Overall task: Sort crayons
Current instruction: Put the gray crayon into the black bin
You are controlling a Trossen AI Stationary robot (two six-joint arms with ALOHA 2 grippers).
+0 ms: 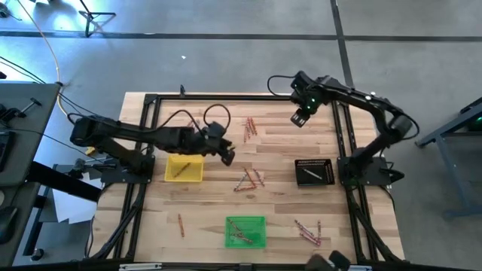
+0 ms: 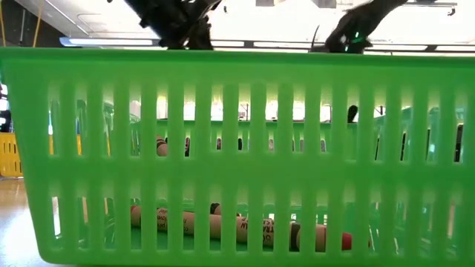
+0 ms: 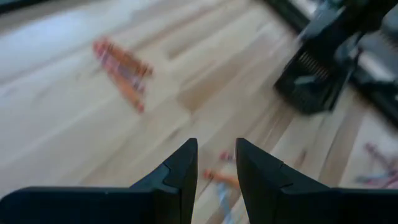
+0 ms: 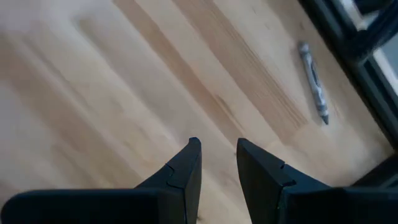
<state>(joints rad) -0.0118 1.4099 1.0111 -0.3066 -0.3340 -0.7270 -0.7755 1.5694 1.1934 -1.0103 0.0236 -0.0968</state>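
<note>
Loose crayons in clusters on the worktop, left end effector heading for the far-side pile.

Crayons [image 1: 249, 179] lie mid-worktop between the yellow tray [image 1: 184, 168] and black tray [image 1: 314, 172]; more sit at the far side, near the front right, and some already in the green tray [image 1: 245, 231]. Your left end effector [image 1: 227, 156] is moving toward the far-side pile, fingers slightly apart, empty: widen, line up across one stick, then descend. Right end effector [image 1: 300, 118] moves high at the far side, fingers slightly apart, off to the side of a lone grey crayon [image 4: 313, 81].

Crayons [image 2: 223, 225] inside green tray [image 2: 237, 67], probably.
</note>
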